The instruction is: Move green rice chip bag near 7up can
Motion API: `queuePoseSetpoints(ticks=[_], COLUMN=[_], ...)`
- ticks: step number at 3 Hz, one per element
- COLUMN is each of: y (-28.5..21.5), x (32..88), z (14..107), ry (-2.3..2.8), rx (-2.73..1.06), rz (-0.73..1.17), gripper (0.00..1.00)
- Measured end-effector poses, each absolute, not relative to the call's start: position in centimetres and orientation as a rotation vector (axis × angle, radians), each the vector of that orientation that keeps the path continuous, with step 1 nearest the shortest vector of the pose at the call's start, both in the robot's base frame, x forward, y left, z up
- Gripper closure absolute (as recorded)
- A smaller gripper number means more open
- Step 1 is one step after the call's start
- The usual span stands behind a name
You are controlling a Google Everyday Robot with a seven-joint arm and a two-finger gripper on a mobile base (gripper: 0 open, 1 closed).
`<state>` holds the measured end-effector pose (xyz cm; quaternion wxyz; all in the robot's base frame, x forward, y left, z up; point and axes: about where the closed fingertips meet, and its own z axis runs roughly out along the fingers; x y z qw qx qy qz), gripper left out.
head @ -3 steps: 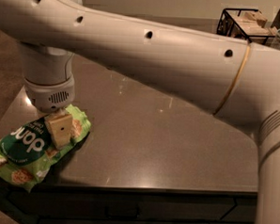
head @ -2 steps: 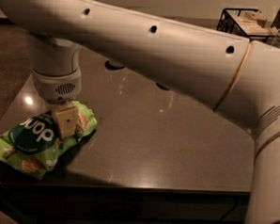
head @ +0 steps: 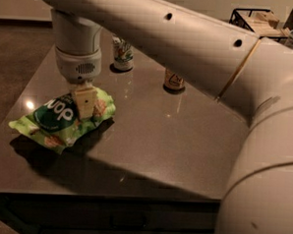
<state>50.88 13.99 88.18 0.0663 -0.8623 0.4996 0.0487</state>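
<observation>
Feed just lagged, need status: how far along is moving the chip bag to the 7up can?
Done: the gripper is shut on the green rice chip bag. In hand: the bag hangs above its shadow on the table, apparently lifted. Left: carrying it to the 7up can, farther back, and releasing.

The gripper (head: 83, 102) is at the left middle of the frame and grips the green rice chip bag (head: 50, 123), just above the table (head: 179, 145). Further up stands the 7up can (head: 122, 53), with bare surface between it and the bag. A tan can (head: 174, 80) stands to its right, apart from it. The thick arm (head: 190, 40) crosses above both cans. The table's centre is open.
</observation>
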Motion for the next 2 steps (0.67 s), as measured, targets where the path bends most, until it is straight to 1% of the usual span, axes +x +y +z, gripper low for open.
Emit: queuePoseSetpoints(ticks=[2], y=[12.2], x=[58.5], z=[88.9], ry=[1.698], rx=[-2.448], rz=[0.090], gripper=[1.00])
